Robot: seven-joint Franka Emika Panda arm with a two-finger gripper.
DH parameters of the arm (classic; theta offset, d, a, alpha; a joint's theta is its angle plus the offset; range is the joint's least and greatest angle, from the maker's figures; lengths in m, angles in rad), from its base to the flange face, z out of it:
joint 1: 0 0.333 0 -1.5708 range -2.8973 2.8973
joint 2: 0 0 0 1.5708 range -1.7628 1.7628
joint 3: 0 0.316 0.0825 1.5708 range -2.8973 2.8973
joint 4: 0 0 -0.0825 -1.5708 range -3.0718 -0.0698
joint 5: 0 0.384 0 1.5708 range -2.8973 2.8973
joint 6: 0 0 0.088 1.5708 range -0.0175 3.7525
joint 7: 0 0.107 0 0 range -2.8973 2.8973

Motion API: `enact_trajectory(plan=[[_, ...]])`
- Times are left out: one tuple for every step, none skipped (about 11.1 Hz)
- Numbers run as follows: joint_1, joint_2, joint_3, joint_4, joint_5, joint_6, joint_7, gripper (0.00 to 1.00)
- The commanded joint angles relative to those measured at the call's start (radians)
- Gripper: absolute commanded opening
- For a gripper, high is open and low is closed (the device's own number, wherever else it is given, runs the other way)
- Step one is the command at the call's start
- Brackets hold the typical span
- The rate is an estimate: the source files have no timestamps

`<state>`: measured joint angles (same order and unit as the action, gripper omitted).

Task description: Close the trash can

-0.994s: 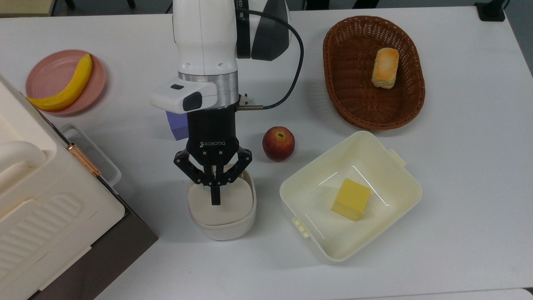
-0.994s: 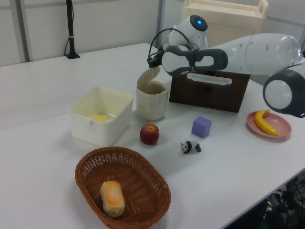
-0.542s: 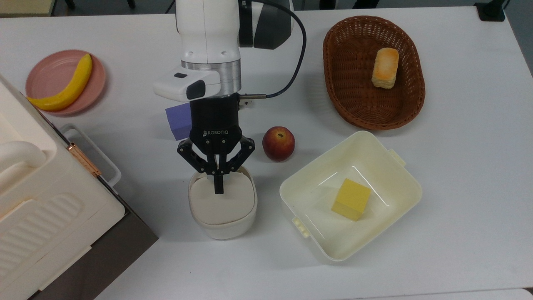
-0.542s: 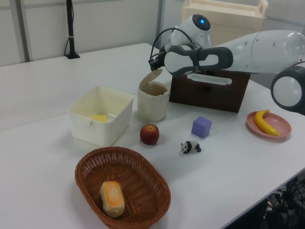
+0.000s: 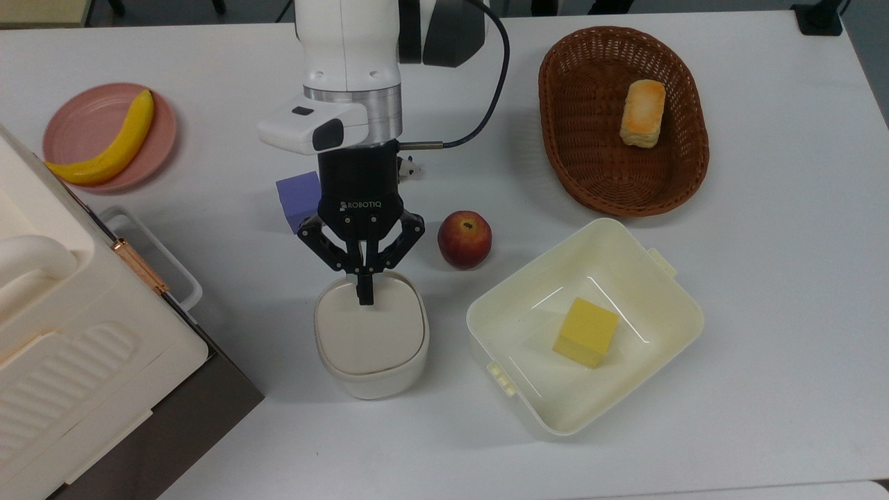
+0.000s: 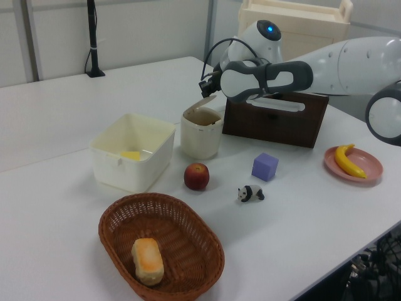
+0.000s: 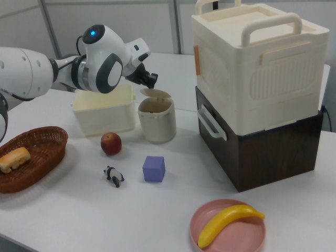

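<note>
We see an apple point(image 5: 464, 239) beside a pale tub point(image 5: 625, 250) holding a yellow block point(image 5: 585, 332), and a banana point(image 5: 111, 144) on a pink plate point(image 5: 161, 132).

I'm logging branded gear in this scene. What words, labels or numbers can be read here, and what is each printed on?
"ROBOTIQ": white letters on the black body of the pincer, read in the top view.
A few white letters on the dark arm segment at the top view's upper edge: cut off, not readable.
No readable text on the trash can, the big ribbed box or the square tub.
</note>
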<state>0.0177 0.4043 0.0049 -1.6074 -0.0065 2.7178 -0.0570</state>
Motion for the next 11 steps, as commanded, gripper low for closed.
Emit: enact_trajectory(plan=[[-0.002,-0.061,-0.002,-0.086,-0.009,0.008,-0.017,0.0],[-0.008,-0.064,-0.002,-0.088,-0.009,0.007,-0.017,0.0],[-0.01,-0.065,-0.002,-0.088,-0.009,0.007,-0.017,0.0],[-0.016,-0.065,-0.002,-0.088,-0.009,0.007,-0.017,0.0],[-0.019,-0.065,-0.003,-0.088,-0.009,0.007,-0.017,0.0],[-0.028,-0.067,-0.003,-0.088,-0.009,0.007,-0.017,0.0],[-0.03,-0.067,-0.003,-0.088,-0.009,0.007,-0.017,0.0],[-0.036,-0.067,-0.003,-0.094,-0.009,0.007,-0.018,0.0],[-0.036,-0.077,-0.003,-0.115,-0.01,0.007,-0.02,0.0],[-0.036,-0.091,-0.003,-0.138,-0.01,0.007,-0.02,0.0],[-0.036,-0.102,-0.003,-0.153,-0.01,0.007,-0.02,0.0]])
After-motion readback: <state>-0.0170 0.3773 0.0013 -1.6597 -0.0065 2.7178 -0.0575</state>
